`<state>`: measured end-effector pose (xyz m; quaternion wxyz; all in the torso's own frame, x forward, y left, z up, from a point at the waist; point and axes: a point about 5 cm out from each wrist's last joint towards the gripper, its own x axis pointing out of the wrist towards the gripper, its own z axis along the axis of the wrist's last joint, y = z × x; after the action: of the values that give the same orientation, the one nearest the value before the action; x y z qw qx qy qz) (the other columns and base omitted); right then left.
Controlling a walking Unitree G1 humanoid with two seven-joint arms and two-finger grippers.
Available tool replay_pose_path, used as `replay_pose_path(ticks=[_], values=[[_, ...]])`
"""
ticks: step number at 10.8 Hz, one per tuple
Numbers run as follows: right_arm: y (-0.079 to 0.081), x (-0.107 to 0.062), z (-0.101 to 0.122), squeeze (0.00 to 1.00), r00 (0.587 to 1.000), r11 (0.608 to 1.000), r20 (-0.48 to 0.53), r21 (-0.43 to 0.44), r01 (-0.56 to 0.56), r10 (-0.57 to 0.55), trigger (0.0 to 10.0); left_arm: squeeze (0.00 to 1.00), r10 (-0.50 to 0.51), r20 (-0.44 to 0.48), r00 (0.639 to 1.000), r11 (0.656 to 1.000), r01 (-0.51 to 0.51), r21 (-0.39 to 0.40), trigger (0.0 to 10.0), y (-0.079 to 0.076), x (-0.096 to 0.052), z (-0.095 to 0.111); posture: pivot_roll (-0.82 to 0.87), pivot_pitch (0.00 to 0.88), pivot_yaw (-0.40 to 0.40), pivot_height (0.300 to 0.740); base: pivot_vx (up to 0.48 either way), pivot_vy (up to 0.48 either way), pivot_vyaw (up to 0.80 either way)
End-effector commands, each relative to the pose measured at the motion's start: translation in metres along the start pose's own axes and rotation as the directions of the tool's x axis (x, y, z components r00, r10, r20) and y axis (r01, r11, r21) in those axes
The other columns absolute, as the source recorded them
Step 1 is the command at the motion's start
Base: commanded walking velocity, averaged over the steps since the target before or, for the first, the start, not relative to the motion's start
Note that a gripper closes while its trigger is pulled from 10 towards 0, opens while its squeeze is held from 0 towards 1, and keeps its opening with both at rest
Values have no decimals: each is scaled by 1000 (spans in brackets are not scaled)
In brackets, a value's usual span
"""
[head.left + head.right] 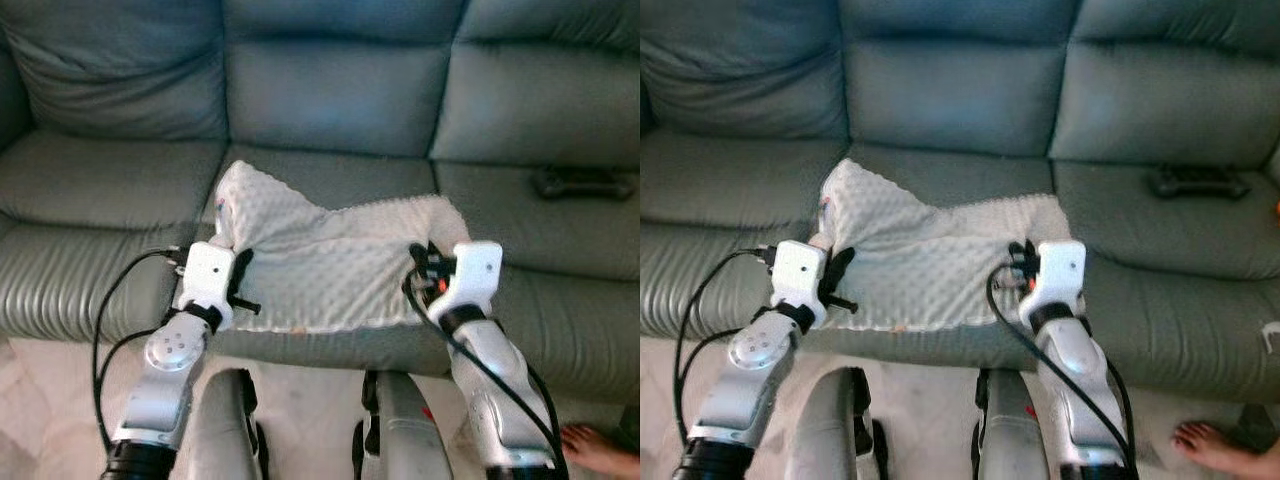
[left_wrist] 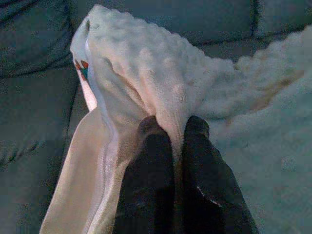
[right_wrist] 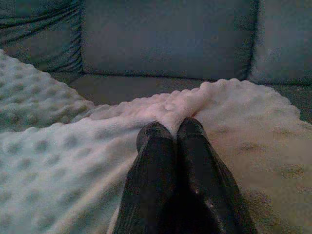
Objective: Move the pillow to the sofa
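Note:
A white bumpy pillow [image 1: 330,260] lies over the middle seat of the grey-green sofa [image 1: 340,100], sagging between my two arms. My left gripper [image 2: 171,127] is shut on a fold of the pillow [image 2: 161,73] at its left side, near a small coloured tag [image 2: 82,68]. My right gripper [image 3: 170,129] is shut on the pillow's [image 3: 58,161] right edge. In the head views the left gripper [image 1: 236,262] and the right gripper [image 1: 422,262] hold the pillow at the seat's front half.
A dark remote-like object [image 1: 583,182] lies on the right seat cushion. A person's bare foot [image 1: 598,447] rests on the pale floor at the lower right. The sofa's front edge [image 1: 330,345] is just ahead of my body.

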<state>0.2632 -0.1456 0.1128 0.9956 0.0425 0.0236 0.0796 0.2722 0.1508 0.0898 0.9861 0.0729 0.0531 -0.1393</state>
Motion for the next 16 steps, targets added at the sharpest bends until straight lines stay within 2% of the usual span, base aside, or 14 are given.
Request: replay_pose_path(ticks=[1, 2, 3, 4, 5, 7, 8, 9, 11, 13, 15, 16], values=[[1, 1, 3, 0, 1000, 1000, 5, 15, 2, -2, 10000, 0, -9, 18, 1000, 1000, 9, 23, 10000, 2, -1, 6, -36, 237, -4, 620, 0, 0, 0], [0, 4, 7, 0, 1000, 1000, 17, 25, 12, -12, 10000, 0, -6, 52, 999, 995, 1, 100, 10000, 8, 0, 13, -34, 254, -4, 620, 0, 0, 0], [0, 9, 9, 0, 999, 999, 21, 42, 27, -28, 10000, 0, -5, 63, 998, 991, -3, 133, 10000, 14, 5, 14, -33, 273, -4, 620, 0, 0, 0], [-1, 16, 11, 0, 996, 994, 19, 78, 81, -83, 10000, 0, -16, 69, 998, 989, 6, 145, 10000, 22, 15, 17, -34, 294, -5, 620, 0, 0, 0], [-1, 21, 10, 0, 993, 988, 10, 102, 118, -119, 10000, 0, -69, 65, 995, 978, 55, 200, 10000, 20, 28, 19, -28, 318, 0, 620, 0, 0, 0], [1, 25, 10, 0, 992, 987, -1, 99, 129, -130, 10000, 0, -95, 62, 994, 973, 80, 215, 10000, 21, 43, 25, -48, 344, 15, 620, 0, 0, 0], [-2, 32, 12, 0, 990, 983, -8, 111, 144, -144, 10000, 0, -116, 58, 992, 968, 100, 232, 10000, 22, 56, 33, -53, 355, 19, 620, 0, 0, 0], [-5, 38, 12, 0, 988, 981, -27, 118, 156, -153, 10000, 0, -117, 59, 991, 962, 98, 255, 10000, 24, 64, 37, -59, 371, 22, 620, 0, 0, 0], [-16, 56, 11, 0, 982, 975, -61, 128, 184, -177, 10000, 0, -91, 63, 994, 959, 71, 275, 10000, 22, 84, 44, -67, 380, 4, 620, 0, 0, 0], [-19, 62, 12, 0, 983, 977, -65, 113, 179, -173, 10000, 0, -69, 64, 996, 954, 47, 295, 10000, 20, 92, 49, -78, 379, -3, 620, 0, 0, 0], [-22, 65, 11, 0, 981, 977, -75, 108, 184, -176, 10000, 0, -10, 42, 999, 945, -5, 326, 10000, 26, 95, 50, -80, 378, -7, 620, 0, 0, 0], [-23, 69, 11, 0, 981, 975, -76, 122, 186, -178, 9216, 0, 22, 39, 999, 952, -32, 303, 10000, 32, 97, 51, -81, 376, -8, 620, 0, 0, 0]])
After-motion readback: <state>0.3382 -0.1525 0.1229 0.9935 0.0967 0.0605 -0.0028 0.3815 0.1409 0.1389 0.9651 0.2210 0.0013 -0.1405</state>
